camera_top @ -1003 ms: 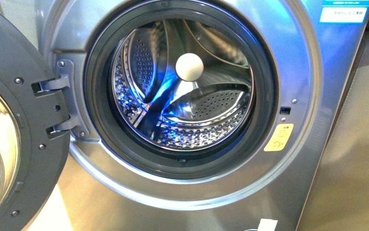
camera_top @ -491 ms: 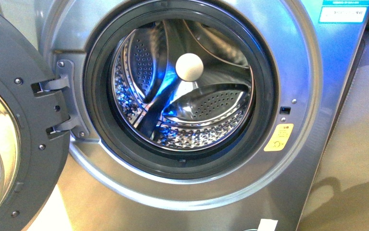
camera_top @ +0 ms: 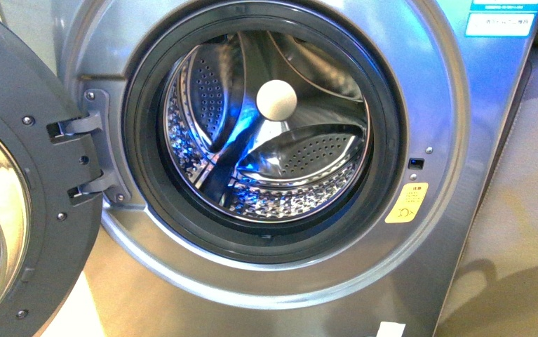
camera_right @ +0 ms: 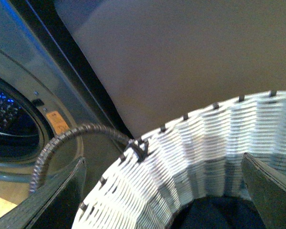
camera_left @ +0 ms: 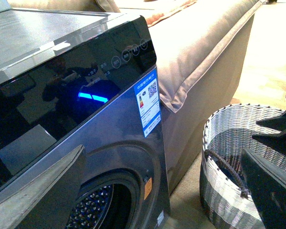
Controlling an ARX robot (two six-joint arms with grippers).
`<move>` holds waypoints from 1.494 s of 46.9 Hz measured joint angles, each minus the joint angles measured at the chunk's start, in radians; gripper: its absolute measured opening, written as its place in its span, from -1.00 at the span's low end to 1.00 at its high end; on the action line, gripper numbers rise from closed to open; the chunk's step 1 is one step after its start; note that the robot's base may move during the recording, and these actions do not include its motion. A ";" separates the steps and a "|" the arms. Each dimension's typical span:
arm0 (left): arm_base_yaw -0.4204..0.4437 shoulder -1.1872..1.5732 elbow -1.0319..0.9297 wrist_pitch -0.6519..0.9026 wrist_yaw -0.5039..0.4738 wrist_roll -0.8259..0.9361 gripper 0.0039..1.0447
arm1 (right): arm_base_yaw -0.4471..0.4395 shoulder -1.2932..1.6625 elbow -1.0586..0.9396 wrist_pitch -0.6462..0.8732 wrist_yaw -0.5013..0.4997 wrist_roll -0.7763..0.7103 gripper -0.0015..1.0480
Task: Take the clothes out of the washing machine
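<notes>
The grey washing machine (camera_top: 420, 105) fills the front view with its door (camera_top: 34, 175) swung open to the left. Its perforated drum (camera_top: 280, 189) holds no clothes. Neither gripper shows in the front view. My right gripper (camera_right: 162, 198) is open over the woven basket (camera_right: 195, 143), and dark navy clothes (camera_right: 214, 215) lie in the basket just below it. My left gripper (camera_left: 157, 198) is open and empty, held high beside the washing machine (camera_left: 109, 138), with the basket (camera_left: 229, 138) to one side.
A yellow sticker (camera_top: 406, 202) sits right of the drum mouth. A beige sofa (camera_left: 200, 52) stands behind the basket, right next to the machine. The basket has a dark handle (camera_right: 71, 138). Pale floor (camera_left: 271, 67) lies beyond the basket.
The drum looks the same and holds nothing throughout. A shadow has come up on the surface right of the machine, at the lower right. The view has shifted very slightly.
</notes>
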 joint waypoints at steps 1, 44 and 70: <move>0.000 0.000 0.000 0.000 0.000 0.000 0.88 | -0.005 -0.009 0.009 -0.001 -0.008 0.001 0.86; 0.100 -0.547 -0.967 0.608 -0.843 -0.260 -0.29 | 0.565 -0.603 -0.100 -0.132 0.648 0.054 0.14; 0.319 -0.925 -1.707 0.879 -0.602 -0.278 -0.94 | 0.817 -0.850 -0.412 -0.082 0.915 -0.004 -0.95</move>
